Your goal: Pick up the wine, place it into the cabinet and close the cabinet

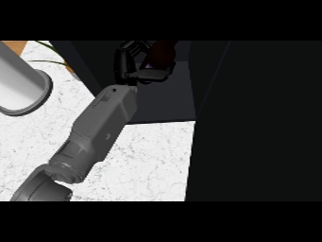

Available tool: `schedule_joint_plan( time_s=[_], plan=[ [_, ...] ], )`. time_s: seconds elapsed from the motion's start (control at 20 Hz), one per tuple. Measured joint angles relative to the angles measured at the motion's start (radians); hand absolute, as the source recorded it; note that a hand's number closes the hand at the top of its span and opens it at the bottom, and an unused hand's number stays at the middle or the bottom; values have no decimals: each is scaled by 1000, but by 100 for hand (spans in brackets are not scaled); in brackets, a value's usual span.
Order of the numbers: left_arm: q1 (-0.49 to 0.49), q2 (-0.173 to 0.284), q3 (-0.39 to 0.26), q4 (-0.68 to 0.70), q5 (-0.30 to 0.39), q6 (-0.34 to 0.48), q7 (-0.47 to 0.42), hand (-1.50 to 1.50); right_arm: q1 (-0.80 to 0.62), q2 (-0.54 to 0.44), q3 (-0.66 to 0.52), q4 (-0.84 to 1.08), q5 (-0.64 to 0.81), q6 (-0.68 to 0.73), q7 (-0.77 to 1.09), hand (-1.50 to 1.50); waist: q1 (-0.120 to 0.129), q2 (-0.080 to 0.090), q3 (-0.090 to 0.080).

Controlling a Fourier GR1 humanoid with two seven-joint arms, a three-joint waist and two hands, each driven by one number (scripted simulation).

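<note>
Dark wine (165, 52) sits inside the open black cabinet (177, 101), clasped by the left hand (137, 64) whose curled fingers wrap its near side, the grey forearm (100, 127) stretching up over the white marble counter (149, 160).

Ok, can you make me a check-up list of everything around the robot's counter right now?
Surface: white marbled counter.
Job's things: dark wine held inside the open black cabinet; tall black panel at right, likely its open door.
Clutter: grey-white cylinder at upper left; green leaves beside it.
Hands: left hand curled round the wine; right hand not in view.
Cables: nothing seen.
Surroundings: wood-coloured strip past the counter's left edge.
</note>
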Motion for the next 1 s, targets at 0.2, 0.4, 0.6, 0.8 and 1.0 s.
schedule_joint_plan(
  time_s=[0.2,0.4,0.6,0.8,1.0],
  plan=[
    [-12,-1,15,32,11,-19,-16,150,-27,6,18,3,8,-21,23,-150,0,0,0],
    [-20,2,32,60,11,-39,-27,150,-4,-1,21,1,7,-1,2,-150,-6,0,2],
    [-27,5,40,88,5,-33,-52,150,3,5,29,6,9,3,-17,-150,-12,4,1],
    [-28,7,43,116,-6,-17,-55,-150,3,-2,13,9,3,14,-28,-150,-17,6,2],
    [-36,7,38,137,-22,7,-48,-150,-10,1,11,14,2,14,-29,-150,-16,7,2]
  ],
)
